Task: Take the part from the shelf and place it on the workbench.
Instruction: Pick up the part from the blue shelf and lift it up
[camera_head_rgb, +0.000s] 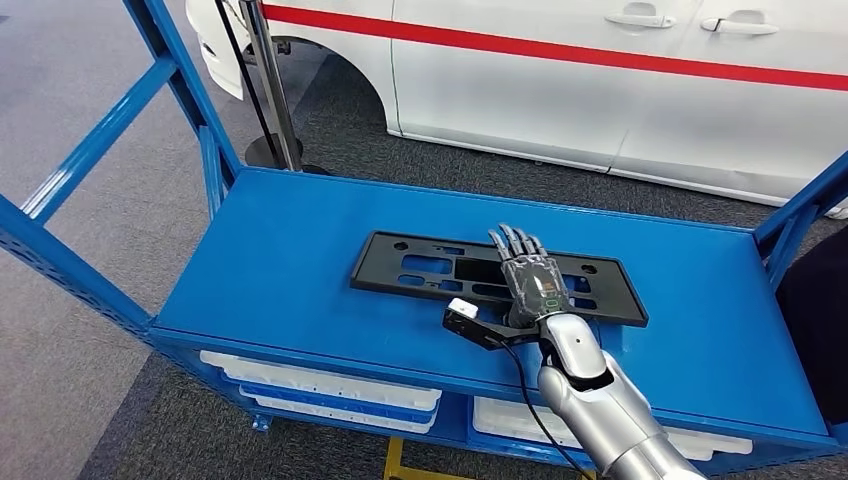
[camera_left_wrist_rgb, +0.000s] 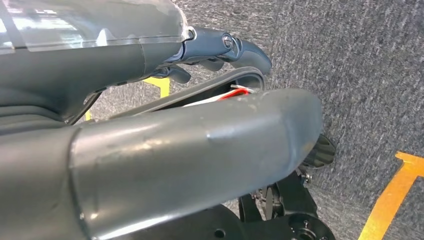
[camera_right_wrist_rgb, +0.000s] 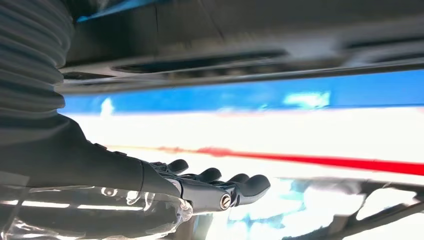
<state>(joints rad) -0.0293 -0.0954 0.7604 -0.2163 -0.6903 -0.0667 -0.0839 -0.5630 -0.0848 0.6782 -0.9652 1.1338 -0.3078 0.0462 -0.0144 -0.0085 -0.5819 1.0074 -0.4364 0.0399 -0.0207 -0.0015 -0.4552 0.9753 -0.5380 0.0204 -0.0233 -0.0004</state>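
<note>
Right hand (camera_head_rgb: 528, 280) is over the black part (camera_head_rgb: 430, 268) on the blue shelf (camera_head_rgb: 280, 270), fingers straight and side by side, palm down. We can't tell from the head view whether it's touching or just hovering; the right wrist view has the fingers (camera_right_wrist_rgb: 235, 185) extended with open space between them and the part's dark underside-looking edge (camera_right_wrist_rgb: 240, 60), so we read it as holding nothing yet. Left hand (camera_left_wrist_rgb: 220, 47) hangs down by the floor, fingers look loosely curled, nothing in them as far as we can see. Part lies flat, long side across the shelf, not lifted. Risks from here: it's a thin flat plate flush on the surface, so the fingers may skid across the top instead of getting under an edge. A one-handed grab this near the middle could still let an end droop and twist out. Shelf uprights (camera_head_rgb: 800, 215) are near; swinging it out could clip them.
</note>
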